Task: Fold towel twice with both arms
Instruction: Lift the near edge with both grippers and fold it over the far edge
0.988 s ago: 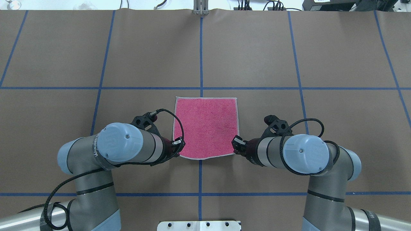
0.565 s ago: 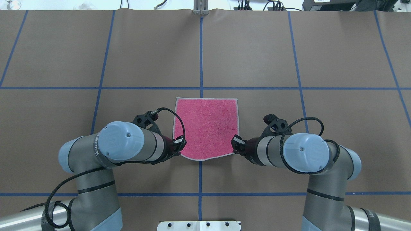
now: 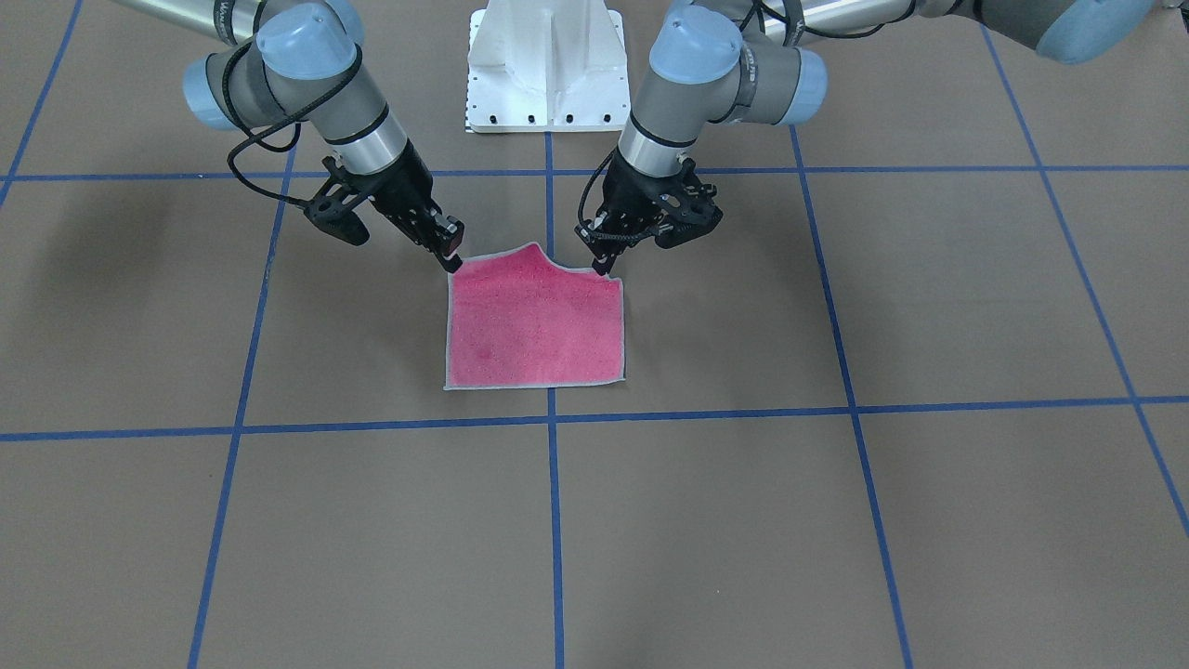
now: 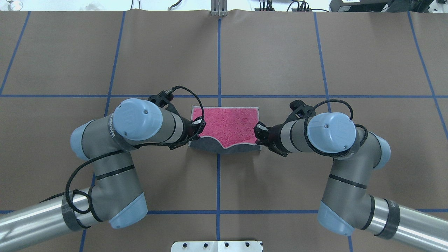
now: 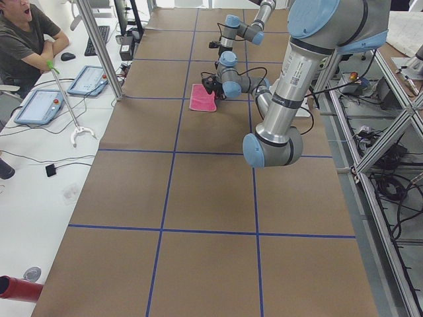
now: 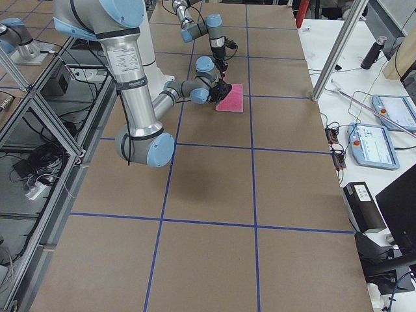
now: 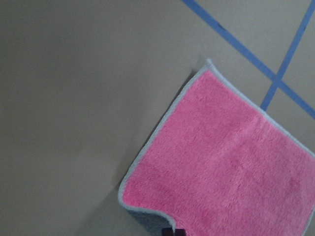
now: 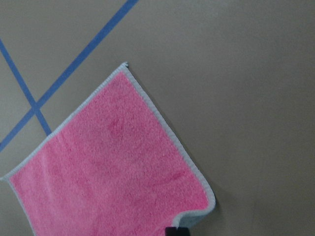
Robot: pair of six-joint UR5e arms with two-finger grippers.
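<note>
While the left arm (image 4: 108,171) and the right arm (image 4: 344,178) reached in from the lower corners of the overhead frame, the left gripper (image 4: 198,124) was nipped narrow on one near corner of the towel (image 4: 227,124). The right gripper (image 4: 259,132) was pinched just as tight on the other corner, with cloth between the jaws on both sides.

Both corners were held up off the table (image 4: 280,52), level with each other. That looked like the point of the twin grip: keep the raised hem stretched so it travels as one line. And what a view of the dark grey underside (image 4: 217,148), showing as a band along the towel's lower edge in the overhead shot! The hem between the two grippers sagged in a wave.

The towel sat at the centre of the frame, straddling the vertical blue tape line (image 4: 219,63). Its far edge lay flat just below the horizontal line, pink face up, probably anchoring the cloth.

By the look of it, the first fold was roughly half carried. The next move called for laying both corners onto the far hem together. That slack middle could bunch into a wrinkle if either side led.
</note>
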